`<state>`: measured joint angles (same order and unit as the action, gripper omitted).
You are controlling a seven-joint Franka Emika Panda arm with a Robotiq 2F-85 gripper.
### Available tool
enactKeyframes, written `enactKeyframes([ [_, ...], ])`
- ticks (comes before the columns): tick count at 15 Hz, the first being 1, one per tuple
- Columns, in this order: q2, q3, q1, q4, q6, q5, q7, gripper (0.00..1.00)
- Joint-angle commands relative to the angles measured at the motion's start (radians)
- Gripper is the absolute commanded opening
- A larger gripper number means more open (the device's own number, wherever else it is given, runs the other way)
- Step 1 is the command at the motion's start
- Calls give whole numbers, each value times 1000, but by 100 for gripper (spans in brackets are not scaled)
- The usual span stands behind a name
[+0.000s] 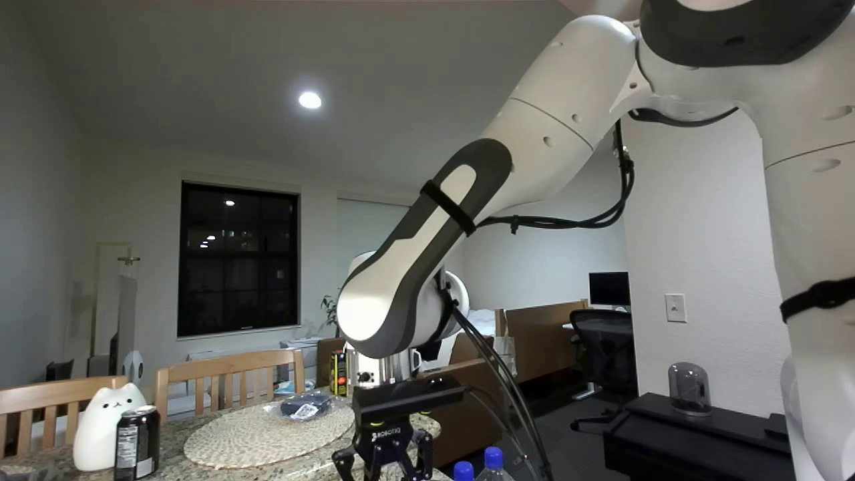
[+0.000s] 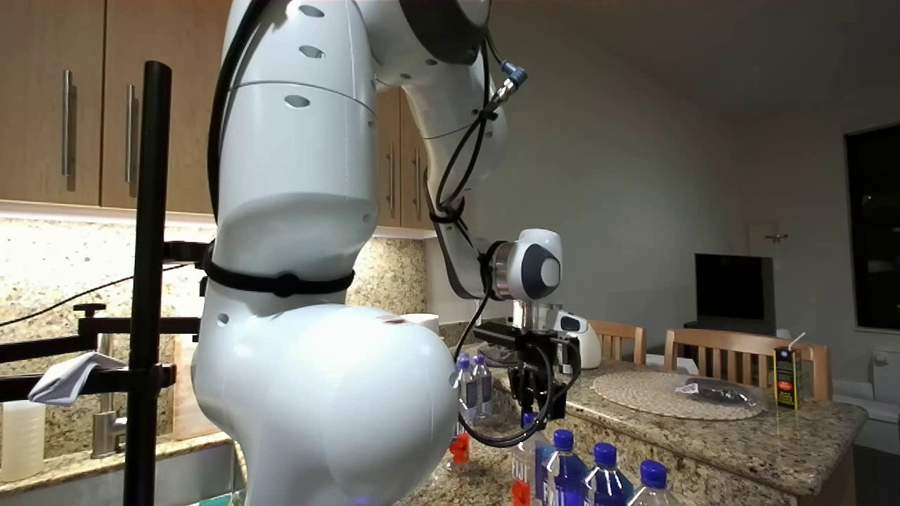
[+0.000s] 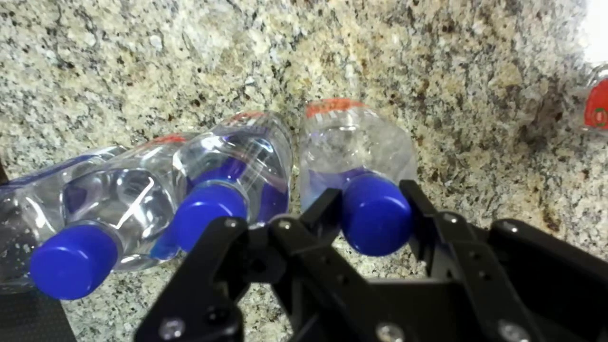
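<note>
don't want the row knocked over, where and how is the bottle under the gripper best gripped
Probably by the blue cap, from above, closing on opposite sides: the bottle stands upright, its cap narrower than its body, with a neighbouring bottle close alongside. The gripper has that hold now.

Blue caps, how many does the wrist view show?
3: first cap in the gripper, second cap left of it, third cap farthest left. Others may be hidden or cropped.
</note>
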<state>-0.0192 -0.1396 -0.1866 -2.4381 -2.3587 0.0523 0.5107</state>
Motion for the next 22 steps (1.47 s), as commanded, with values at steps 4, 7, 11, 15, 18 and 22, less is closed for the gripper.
enactKeyframes([
  [4, -58, -13, 10, -77, -62, 9, -90, 15],
  [7, -55, -13, 14, -84, -92, -1, -86, 15],
  [11, -54, -10, 16, -83, -92, -2, -84, 15],
  [15, -55, -2, 20, -84, -78, 11, -96, 15],
  [18, -54, 6, 25, -89, -78, 14, -97, 15],
  [22, -50, 6, 23, -87, -79, 17, -101, 15],
])
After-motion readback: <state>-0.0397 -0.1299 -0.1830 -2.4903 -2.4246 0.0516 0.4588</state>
